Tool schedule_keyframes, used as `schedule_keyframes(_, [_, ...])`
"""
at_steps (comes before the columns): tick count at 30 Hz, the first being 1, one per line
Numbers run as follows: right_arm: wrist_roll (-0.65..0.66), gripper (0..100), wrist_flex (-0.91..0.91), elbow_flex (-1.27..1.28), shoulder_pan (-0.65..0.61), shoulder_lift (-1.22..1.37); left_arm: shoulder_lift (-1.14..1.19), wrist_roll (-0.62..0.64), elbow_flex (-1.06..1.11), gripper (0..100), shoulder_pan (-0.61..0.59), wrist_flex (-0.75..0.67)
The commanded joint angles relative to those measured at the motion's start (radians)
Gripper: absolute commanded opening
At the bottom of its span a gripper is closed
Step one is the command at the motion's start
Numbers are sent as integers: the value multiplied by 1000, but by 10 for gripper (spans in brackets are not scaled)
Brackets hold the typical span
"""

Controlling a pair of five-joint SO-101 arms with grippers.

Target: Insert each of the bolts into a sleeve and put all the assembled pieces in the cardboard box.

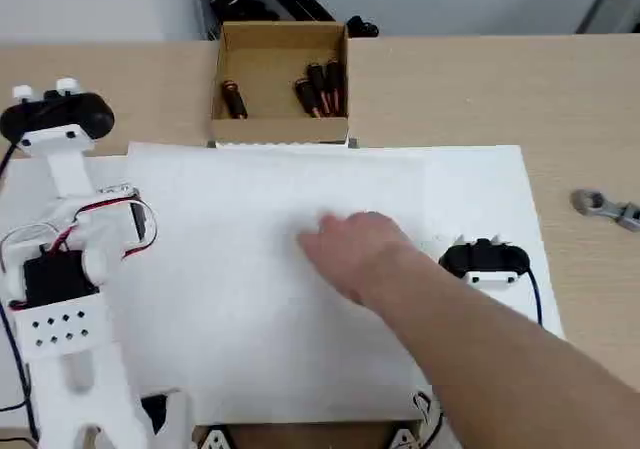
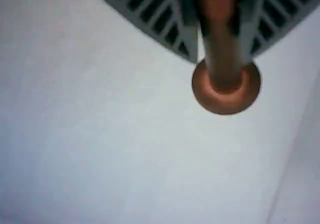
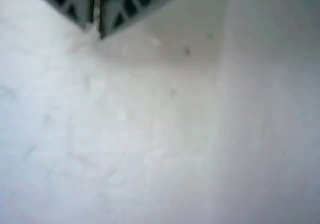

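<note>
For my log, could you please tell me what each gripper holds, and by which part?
The left gripper clamps a copper-coloured piece by its shaft, round end protruding; the right gripper holds nothing.

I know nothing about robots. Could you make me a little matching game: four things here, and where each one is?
Things:
1. wrench
2. hand
3. assembled pieces
4. copper piece

Places:
A. in the cardboard box
B. in the left claw
C. on the bare table beside the white sheet
D. over the middle of the white sheet

Pairs: 1-C, 2-D, 3-A, 4-B.
</note>
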Motion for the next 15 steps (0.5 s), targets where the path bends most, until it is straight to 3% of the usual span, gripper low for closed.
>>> schedule_keyframes(1, [9, 4, -19, -5, -5, -2, -31, -5, -62, 6, -2, -25])
schedule_keyframes(15, [9, 4, -19, -5, -5, -2, -31, -3, -48, 6, -3, 3])
